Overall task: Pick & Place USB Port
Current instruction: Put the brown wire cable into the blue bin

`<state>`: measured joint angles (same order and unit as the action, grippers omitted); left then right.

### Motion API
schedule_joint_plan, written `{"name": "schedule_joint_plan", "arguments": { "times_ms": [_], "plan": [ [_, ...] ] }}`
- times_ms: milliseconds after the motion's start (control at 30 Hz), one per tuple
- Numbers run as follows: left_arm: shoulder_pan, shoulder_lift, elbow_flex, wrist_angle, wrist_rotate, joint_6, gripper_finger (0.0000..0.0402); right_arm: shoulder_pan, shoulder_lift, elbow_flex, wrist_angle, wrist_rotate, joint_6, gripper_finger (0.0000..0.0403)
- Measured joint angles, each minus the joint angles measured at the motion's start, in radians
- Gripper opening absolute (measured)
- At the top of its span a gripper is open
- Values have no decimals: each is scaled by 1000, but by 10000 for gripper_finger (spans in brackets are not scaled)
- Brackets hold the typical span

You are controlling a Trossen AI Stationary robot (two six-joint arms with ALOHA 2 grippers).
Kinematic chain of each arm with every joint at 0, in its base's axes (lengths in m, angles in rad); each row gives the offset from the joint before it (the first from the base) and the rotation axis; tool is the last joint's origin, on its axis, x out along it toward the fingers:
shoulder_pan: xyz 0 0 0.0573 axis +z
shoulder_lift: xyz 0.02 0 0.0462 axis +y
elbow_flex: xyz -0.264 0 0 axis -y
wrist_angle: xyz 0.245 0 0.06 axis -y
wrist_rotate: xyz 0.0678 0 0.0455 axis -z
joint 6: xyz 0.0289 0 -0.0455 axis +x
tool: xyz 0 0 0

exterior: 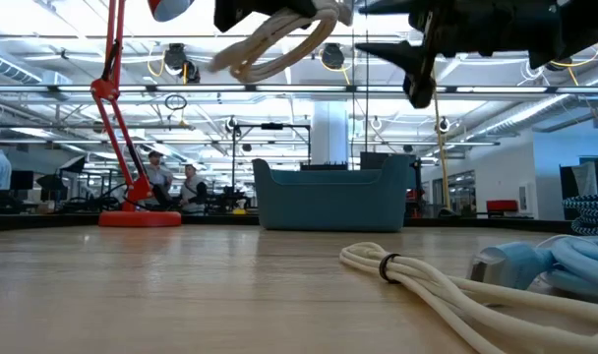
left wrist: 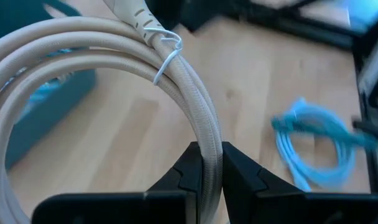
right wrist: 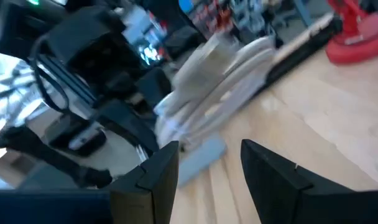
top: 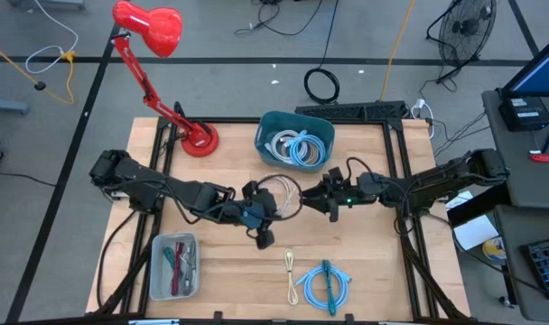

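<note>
- Near the desk's [top: 365, 244] front edge lie a cream cable bundle [top: 290, 267] and a coiled blue cable [top: 326, 284], with a grey tray [top: 172, 266] of small parts toward the front-left corner.
- Over the middle of the desk, the left gripper [left wrist: 206, 163] is clamped on several bunched strands of a coiled beige USB cable [top: 279, 195], which hangs in the air, well clear of the wood (the low view shows the loop high above the surface).
- The right gripper [right wrist: 209, 163] faces that coil from the right with its fingers spread and nothing between them.
- Toward the back edge stand the teal bin [top: 295, 140], already holding pale cables, and a red lamp [top: 157, 54] by the back-left corner.
- Risk, as I judge it: the pinch holds the bunched strands at only one spot, so the coil could slide or swing loose, snag on the right gripper, or catch the bin's rim and spill outside.
</note>
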<state>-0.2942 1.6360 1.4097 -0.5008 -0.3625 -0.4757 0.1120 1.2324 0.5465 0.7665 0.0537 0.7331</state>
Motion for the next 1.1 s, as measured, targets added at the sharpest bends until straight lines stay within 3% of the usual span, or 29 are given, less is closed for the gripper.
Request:
{"name": "schedule_joint_plan", "arguments": {
  "times_ms": [400, 567, 867, 1100],
  "plan": [
    [104, -1, 0, 89, -95, -88, 35, 100, 0, 0, 92, 337, -88, 168],
    [133, -1, 0, 87, -110, -83, 35, 98, 0, 34, 90, 414, -86, 194],
    [151, 0, 41, 85, -102, -18, 35, 31, 0, 172, -154, 415, -16, 271],
    [168, 0, 73, 81, -107, 8, 35, -18, 0, 174, -136, 334, 11, 292]
  ]
}}
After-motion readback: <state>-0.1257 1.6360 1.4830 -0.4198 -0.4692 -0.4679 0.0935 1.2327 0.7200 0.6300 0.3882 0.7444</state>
